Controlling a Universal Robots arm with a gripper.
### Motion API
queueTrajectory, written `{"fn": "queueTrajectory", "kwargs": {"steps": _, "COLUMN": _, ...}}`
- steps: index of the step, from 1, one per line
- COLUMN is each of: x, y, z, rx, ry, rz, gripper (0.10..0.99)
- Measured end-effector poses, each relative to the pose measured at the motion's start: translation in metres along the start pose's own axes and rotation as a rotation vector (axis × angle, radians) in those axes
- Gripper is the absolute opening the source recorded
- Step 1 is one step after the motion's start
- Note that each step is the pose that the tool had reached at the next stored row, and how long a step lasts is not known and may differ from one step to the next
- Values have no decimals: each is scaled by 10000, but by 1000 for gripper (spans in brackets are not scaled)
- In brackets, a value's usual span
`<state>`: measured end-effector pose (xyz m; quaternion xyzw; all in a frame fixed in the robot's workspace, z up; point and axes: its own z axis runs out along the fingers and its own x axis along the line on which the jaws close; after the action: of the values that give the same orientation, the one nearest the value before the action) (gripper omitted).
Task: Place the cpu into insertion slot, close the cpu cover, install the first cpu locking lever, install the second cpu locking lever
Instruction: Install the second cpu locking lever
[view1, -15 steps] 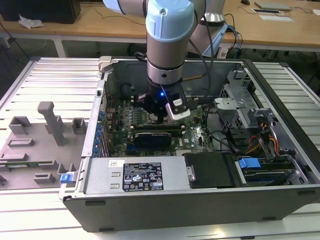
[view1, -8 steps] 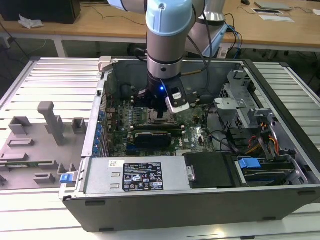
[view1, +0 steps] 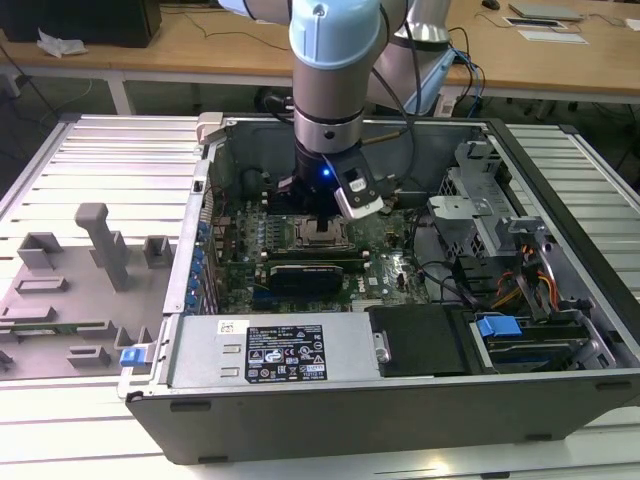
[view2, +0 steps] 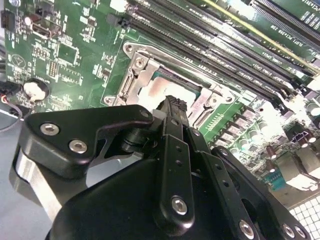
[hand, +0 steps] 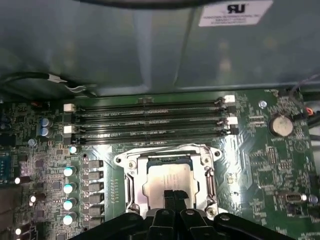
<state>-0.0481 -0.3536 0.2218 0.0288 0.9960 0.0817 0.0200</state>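
Note:
The cpu (hand: 165, 177) lies flat in the insertion slot (view1: 322, 235) on the green motherboard, its silvery top showing in both wrist views (view2: 154, 93). The cpu cover (hand: 131, 170), a shiny metal frame (view2: 135, 75), lies down around the chip. My gripper (hand: 174, 196) hangs just over the edge of the chip nearest me, inside the open computer case (view1: 325, 218). Its black fingers (view2: 172, 104) are pressed together, shut, with nothing seen between them. The locking levers lie down along both sides of the socket.
Long black memory slots (hand: 150, 112) run beside the socket, with a row of capacitors (hand: 67, 187) and a coin battery (hand: 281, 125) nearby. The power supply (view1: 270, 350) and drive cage (view1: 480, 215) crowd the case. A grey fixture plate (view1: 70, 290) lies at the exterior view's left.

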Motion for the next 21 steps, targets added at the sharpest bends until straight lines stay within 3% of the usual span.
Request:
{"fn": "queueTrajectory", "kwargs": {"steps": 2, "x": -3, "y": 22, "z": -97, "rx": 43, "ry": -8, "rz": -7, "gripper": 106}}
{"fn": "queueTrajectory", "kwargs": {"steps": 21, "x": -4, "y": 23, "z": -99, "rx": 89, "ry": -10, "rz": -10, "gripper": 106}}
